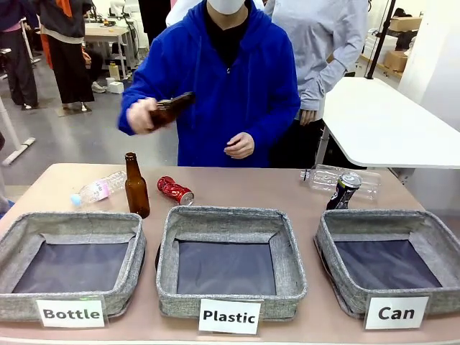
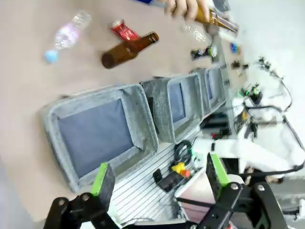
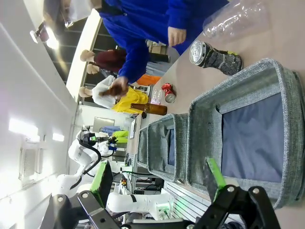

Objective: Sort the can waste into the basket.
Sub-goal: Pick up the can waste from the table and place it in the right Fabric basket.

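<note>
A red dented can (image 1: 175, 190) lies on its side behind the middle basket; it is also in the left wrist view (image 2: 125, 31) and the right wrist view (image 3: 167, 92). A dark can with a silver top (image 1: 344, 191) stands tilted behind the grey basket labelled "Can" (image 1: 338, 255), and appears again (image 3: 213, 56) beside that basket (image 3: 238, 100). My left gripper (image 2: 159, 175) is open, high up, on my side of the "Bottle" basket. My right gripper (image 3: 159, 177) is open on my side of the "Can" basket. Neither holds anything.
A person in blue holds a brown bottle (image 1: 171, 108) above the table. Another brown bottle (image 1: 136, 186) stands upright at left. Clear plastic bottles lie at left (image 1: 97, 189) and right (image 1: 327, 177). Baskets labelled "Bottle" (image 1: 79, 224) and "Plastic" (image 1: 226, 219) sit along the front.
</note>
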